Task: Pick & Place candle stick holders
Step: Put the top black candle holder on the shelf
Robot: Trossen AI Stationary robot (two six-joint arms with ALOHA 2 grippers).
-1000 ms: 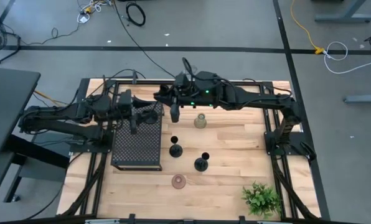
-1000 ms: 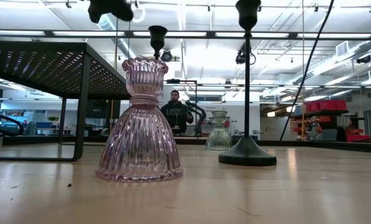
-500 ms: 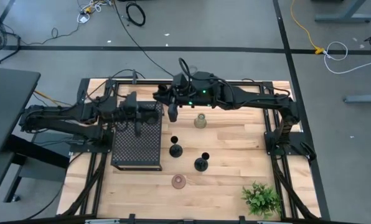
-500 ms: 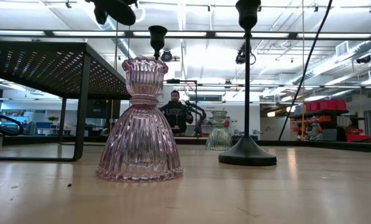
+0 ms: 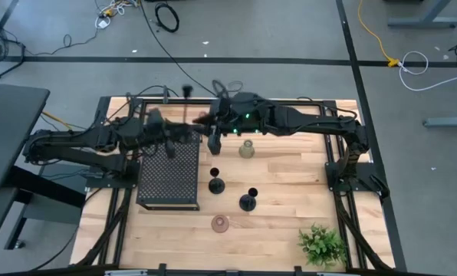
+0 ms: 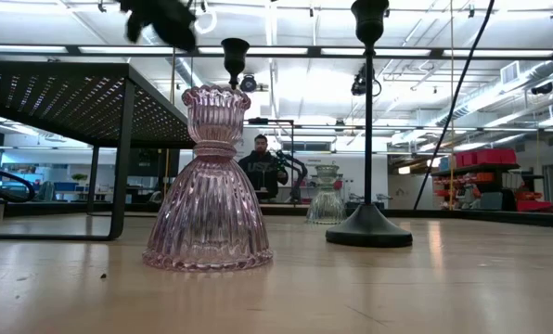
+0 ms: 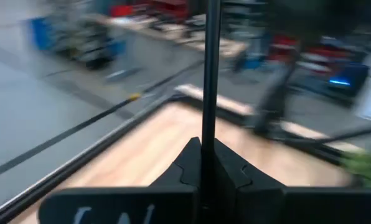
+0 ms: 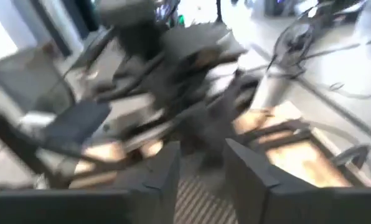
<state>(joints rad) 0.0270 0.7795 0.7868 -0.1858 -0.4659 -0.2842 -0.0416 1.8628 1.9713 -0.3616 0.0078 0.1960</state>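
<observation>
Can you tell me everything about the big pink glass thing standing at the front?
The pink glass candle holder looks see-through and is ribbed all over. It has a wide bell-shaped skirt, a narrow waist with a ring, and a small fluted cup with a wavy rim on top. It stands upright on the wooden table, with nothing in the cup that I can see. No gripper touches it. From above it shows as a small pinkish round shape near the table's front edge.

Bright overhead strip lighting, soft shadows, heavy motion blur in both wrist views.
</observation>
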